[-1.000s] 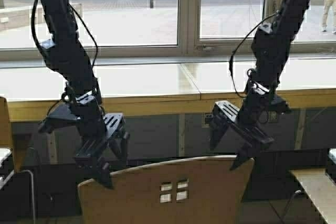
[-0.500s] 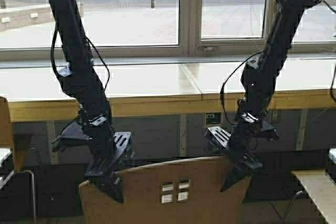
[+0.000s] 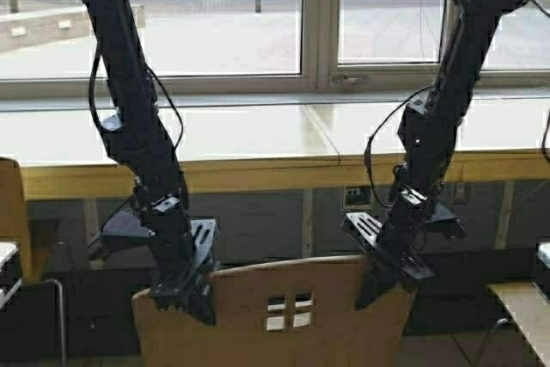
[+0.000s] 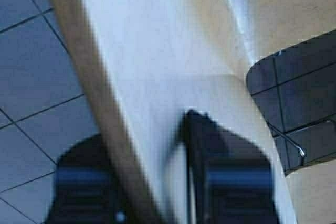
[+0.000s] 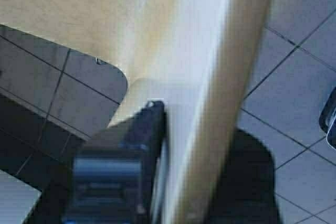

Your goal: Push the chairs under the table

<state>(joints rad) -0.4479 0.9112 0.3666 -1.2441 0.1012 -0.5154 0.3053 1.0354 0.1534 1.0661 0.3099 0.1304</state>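
Observation:
One of the chairs (image 3: 284,315), tan plywood with four small square holes in its backrest, stands right before me, facing the table (image 3: 249,131). Both arms reach down onto the backrest's top edge. My left gripper (image 3: 193,294) sits on its left end and my right gripper (image 3: 378,277) on its right end. In the left wrist view the left gripper (image 4: 147,135) has one finger on each side of the chair backrest (image 4: 157,51), shut on it. The right gripper (image 5: 202,121) clamps the chair backrest (image 5: 199,35) the same way.
Another tan chair (image 3: 10,212) shows at the left edge, and a pale seat (image 3: 524,307) at the lower right. Windows run behind the table. A wall socket (image 3: 354,195) sits under the table. The floor (image 4: 31,93) is dark tile.
Both grippers have dropped from above the backrest onto its top edge and closed around it. The scene has shifted slightly right, so the robot has moved a little.

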